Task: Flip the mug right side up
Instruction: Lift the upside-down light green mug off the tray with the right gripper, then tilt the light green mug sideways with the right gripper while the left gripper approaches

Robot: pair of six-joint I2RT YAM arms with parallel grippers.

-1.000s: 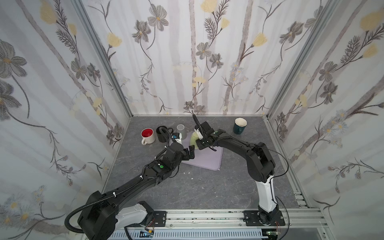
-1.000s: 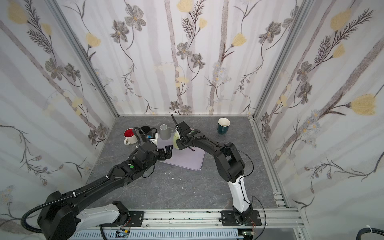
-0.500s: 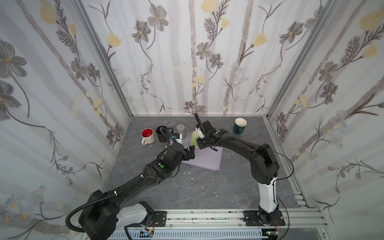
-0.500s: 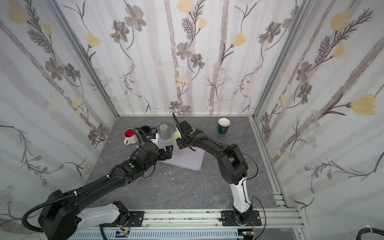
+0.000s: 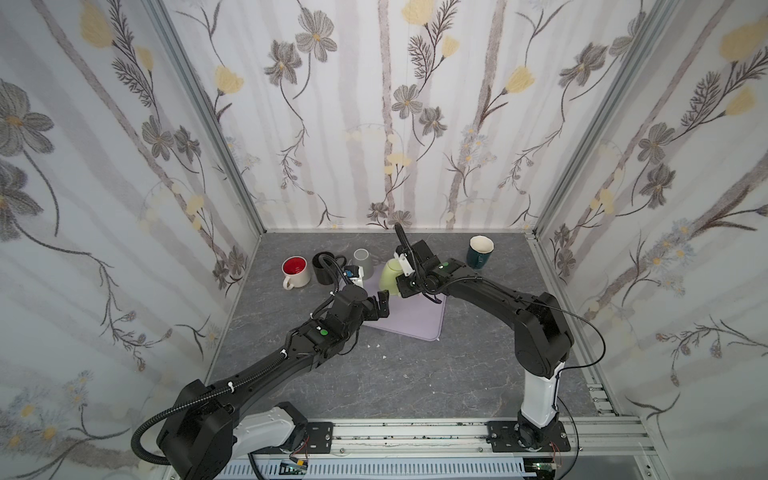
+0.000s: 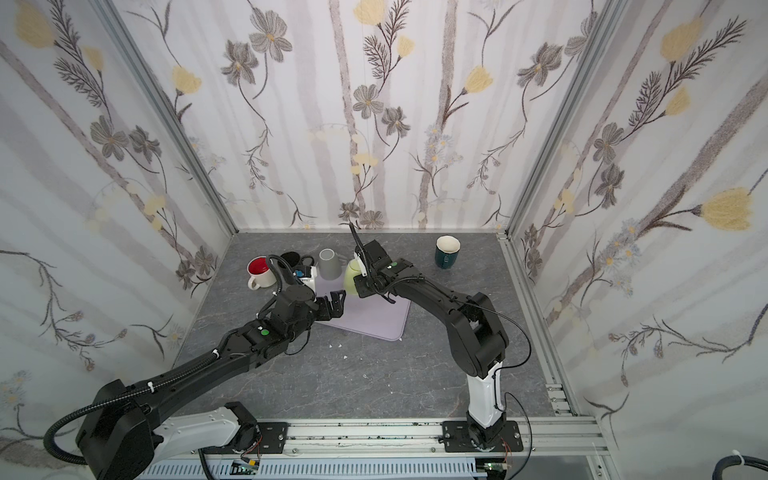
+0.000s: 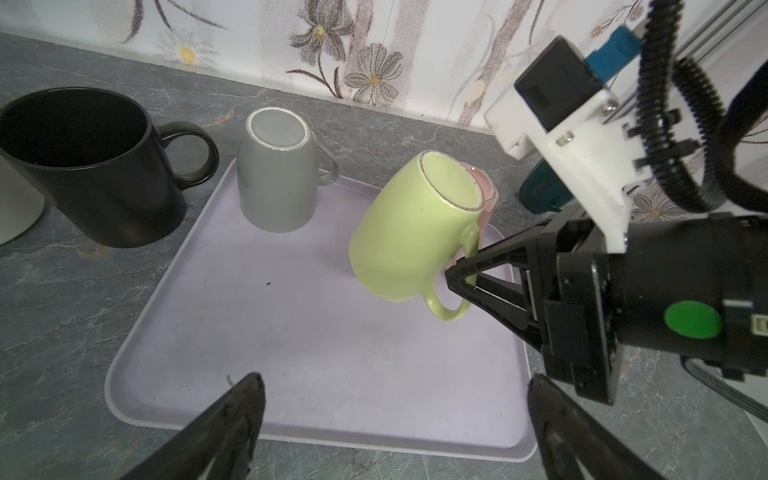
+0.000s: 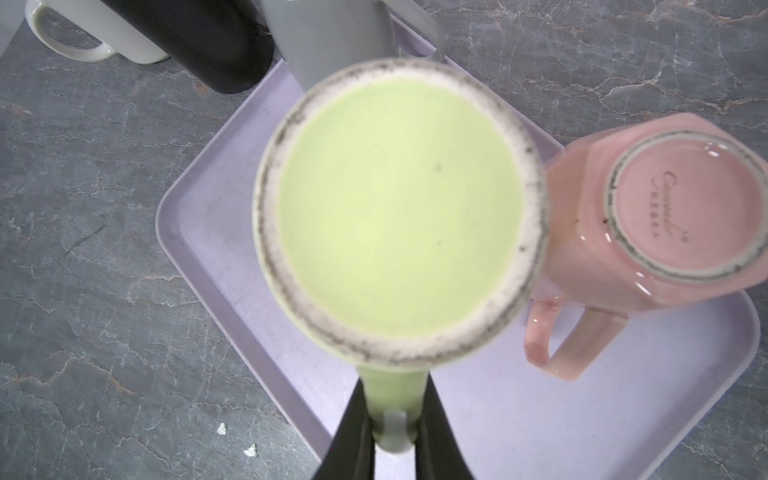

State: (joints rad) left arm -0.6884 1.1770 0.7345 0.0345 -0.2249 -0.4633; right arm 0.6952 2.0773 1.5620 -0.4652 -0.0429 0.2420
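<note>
A light green mug (image 5: 388,274) (image 6: 352,274) hangs bottom up and tilted just above the lavender tray (image 5: 415,320). My right gripper (image 7: 457,278) is shut on its handle, and the right wrist view looks straight onto the mug's base (image 8: 399,208), the handle pinched between the jaws of the right gripper (image 8: 394,390). My left gripper (image 5: 382,301) (image 6: 336,301) is open and holds nothing. It hovers over the tray's near edge (image 7: 291,436), a little short of the mug (image 7: 411,232).
A grey mug (image 5: 363,264) (image 7: 276,183) and a pink mug (image 8: 665,216) stand upside down on the tray. A black mug (image 5: 324,268) and a white mug with a red inside (image 5: 296,271) stand upright to the left. A dark teal mug (image 5: 480,251) stands back right.
My right arm has shifted slightly to the right with the green mug still in its grip. The left arm has stayed where it was, jaws open.
</note>
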